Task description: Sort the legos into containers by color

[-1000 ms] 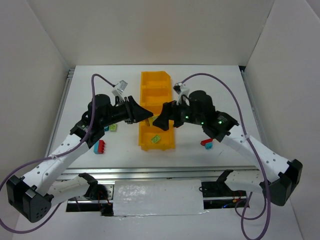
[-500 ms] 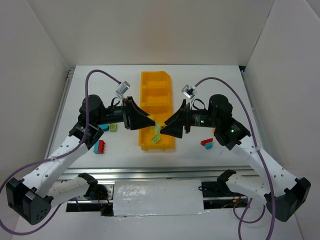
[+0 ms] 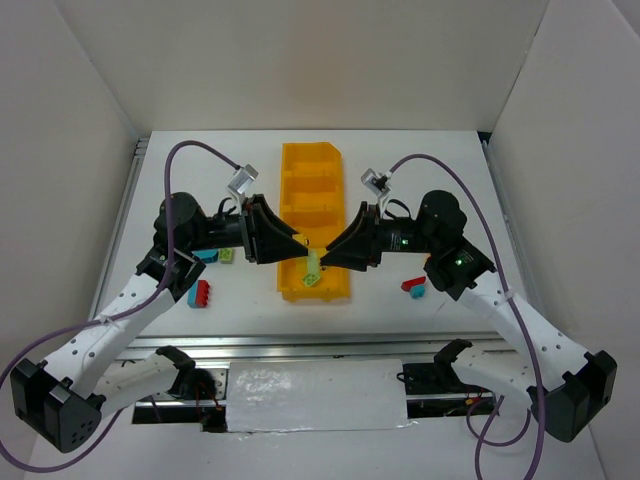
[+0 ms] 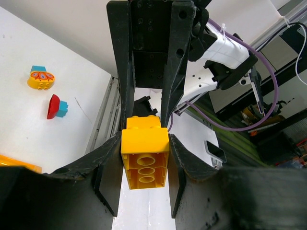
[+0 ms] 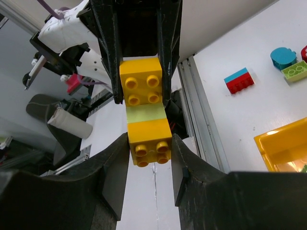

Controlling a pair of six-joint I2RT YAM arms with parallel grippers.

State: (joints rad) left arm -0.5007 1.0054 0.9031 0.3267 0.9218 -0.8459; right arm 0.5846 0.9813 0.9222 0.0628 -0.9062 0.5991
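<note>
A short stack of legos, yellow, light green (image 5: pixel 145 114) and yellow, hangs in the air (image 3: pixel 312 262) over the near end of the yellow-orange containers (image 3: pixel 312 180). My left gripper (image 4: pixel 145 143) is shut on one yellow brick (image 4: pixel 145 158) at one end. From the opposite side, my right gripper (image 5: pixel 149 143) is shut on the other yellow brick (image 5: pixel 149 143). The two grippers face each other nose to nose in the top view, left gripper (image 3: pixel 298 247) and right gripper (image 3: pixel 327 258).
A green brick (image 3: pixel 311 279) lies in the nearest compartment. Left of the bin lie a red-and-teal brick (image 3: pixel 201 293), a teal one (image 3: pixel 205 256) and a light green one (image 3: pixel 227 255). Right of it lies a red-and-teal piece (image 3: pixel 413 287). White walls enclose the table.
The right gripper's jaws went from wide open to shut on the stack's free yellow end. Both arms turned to face each other and the left drew back a little.
</note>
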